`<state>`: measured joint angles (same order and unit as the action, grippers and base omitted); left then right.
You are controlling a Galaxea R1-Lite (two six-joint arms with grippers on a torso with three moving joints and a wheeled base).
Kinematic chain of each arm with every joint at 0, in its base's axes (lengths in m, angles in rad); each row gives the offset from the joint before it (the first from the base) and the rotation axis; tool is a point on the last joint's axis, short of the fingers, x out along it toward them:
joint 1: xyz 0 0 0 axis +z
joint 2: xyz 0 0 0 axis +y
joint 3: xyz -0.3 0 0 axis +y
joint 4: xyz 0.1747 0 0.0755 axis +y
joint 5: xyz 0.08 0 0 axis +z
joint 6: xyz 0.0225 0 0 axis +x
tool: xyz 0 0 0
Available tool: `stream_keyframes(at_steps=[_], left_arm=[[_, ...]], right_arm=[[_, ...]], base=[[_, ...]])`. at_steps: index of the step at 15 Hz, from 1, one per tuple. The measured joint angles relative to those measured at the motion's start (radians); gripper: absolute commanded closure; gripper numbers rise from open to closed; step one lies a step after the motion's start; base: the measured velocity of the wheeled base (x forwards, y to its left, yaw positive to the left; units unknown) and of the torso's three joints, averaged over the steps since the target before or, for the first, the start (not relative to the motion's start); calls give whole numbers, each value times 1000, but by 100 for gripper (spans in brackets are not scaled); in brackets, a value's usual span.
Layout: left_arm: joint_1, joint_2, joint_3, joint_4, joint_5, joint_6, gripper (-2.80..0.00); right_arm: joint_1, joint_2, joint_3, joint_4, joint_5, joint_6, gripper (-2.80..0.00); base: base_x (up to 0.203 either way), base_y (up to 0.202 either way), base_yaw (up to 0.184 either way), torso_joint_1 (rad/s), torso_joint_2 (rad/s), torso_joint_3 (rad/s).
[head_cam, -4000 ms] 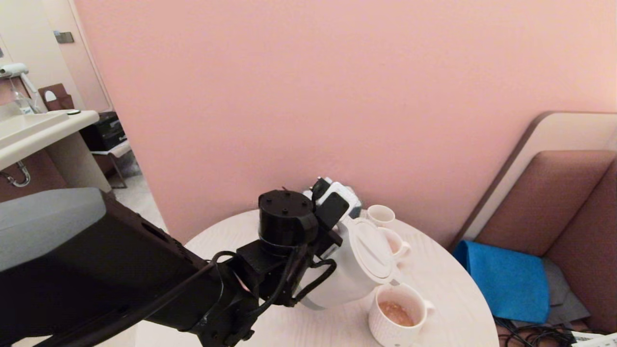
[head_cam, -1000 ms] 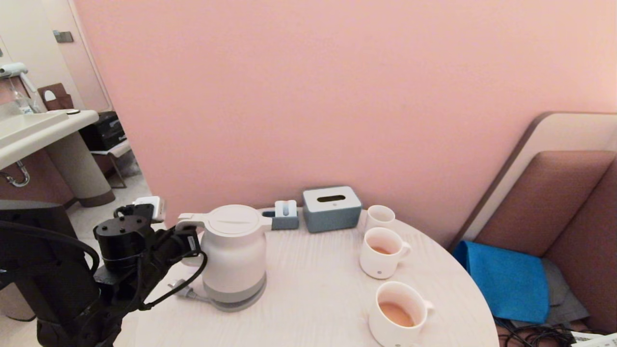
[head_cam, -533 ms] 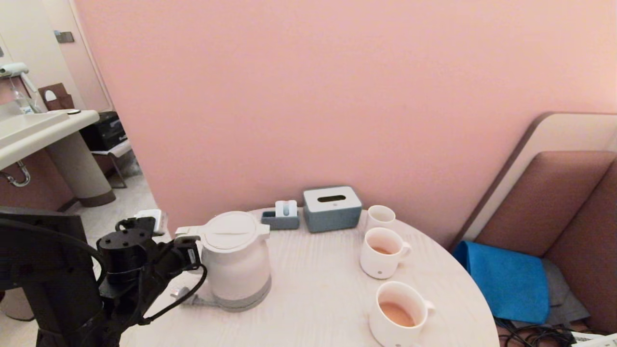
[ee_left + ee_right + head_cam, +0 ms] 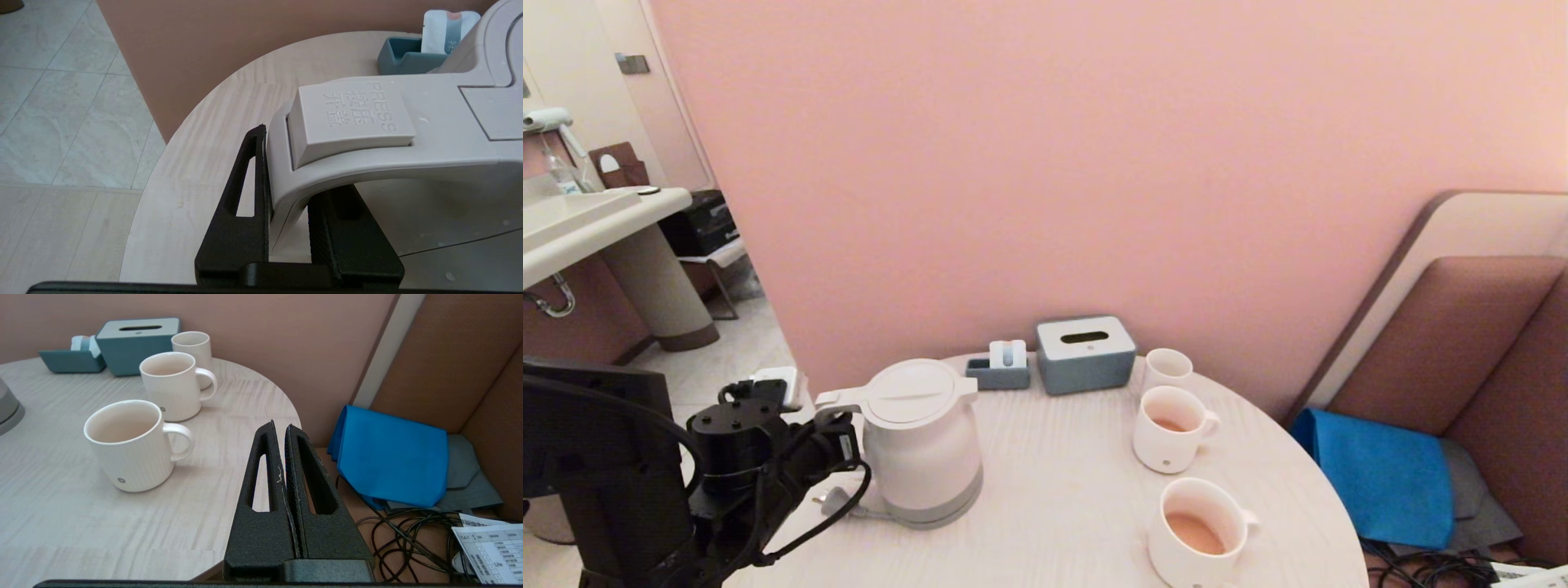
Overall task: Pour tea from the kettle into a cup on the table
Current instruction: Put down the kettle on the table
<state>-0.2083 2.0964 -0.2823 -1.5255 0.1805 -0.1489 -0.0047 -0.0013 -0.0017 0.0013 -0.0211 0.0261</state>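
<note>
The white kettle [image 4: 923,441] stands upright on the left part of the round pale table [image 4: 1054,490], its grey plug cord [image 4: 837,505] lying beside its base. My left gripper [image 4: 844,445] is shut on the kettle's loop handle [image 4: 347,155], one finger on each side of it. The nearer white mug [image 4: 1176,563] holds pale reddish-brown tea [image 4: 1194,532]. A second, like mug [image 4: 1172,429] behind it holds a little tea. My right gripper [image 4: 281,426] is shut and empty by the table's right edge, beside the nearer mug [image 4: 130,447].
A small handleless white cup [image 4: 1168,366], a grey-blue tissue box [image 4: 1085,353] and a small sachet holder [image 4: 1001,369] line the table's back by the pink wall. A blue cloth [image 4: 1380,474] lies on the brown seat at the right, with cables [image 4: 408,539] below.
Four seconds ago the kettle was tilted over the nearer mug. It has since been carried left; in the last half second it settled level on the table, the left gripper still on its handle.
</note>
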Motion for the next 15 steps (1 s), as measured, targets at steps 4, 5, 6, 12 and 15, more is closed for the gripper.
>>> stream_keyframes(at_steps=[4, 5, 6, 12, 15], left_arm=[[-1, -17, 1, 6, 0, 5, 0], [-1, -25, 1, 10, -1, 5, 0], [-1, -33, 2, 12, -2, 5, 0], [0, -39, 1, 7, -1, 10, 0], [0, -37, 0, -2, 4, 16, -280]], right_arm=[[0, 0, 0, 0, 0, 0, 0], [0, 0, 0, 0, 0, 0, 0], [0, 0, 0, 0, 0, 0, 0], [0, 0, 0, 0, 0, 0, 0], [0, 0, 0, 0, 0, 0, 0]], base=[[0, 0, 0, 0, 0, 0], [0, 0, 0, 0, 0, 0], [0, 0, 0, 0, 0, 0], [0, 0, 0, 0, 0, 0], [0, 0, 0, 0, 0, 0]])
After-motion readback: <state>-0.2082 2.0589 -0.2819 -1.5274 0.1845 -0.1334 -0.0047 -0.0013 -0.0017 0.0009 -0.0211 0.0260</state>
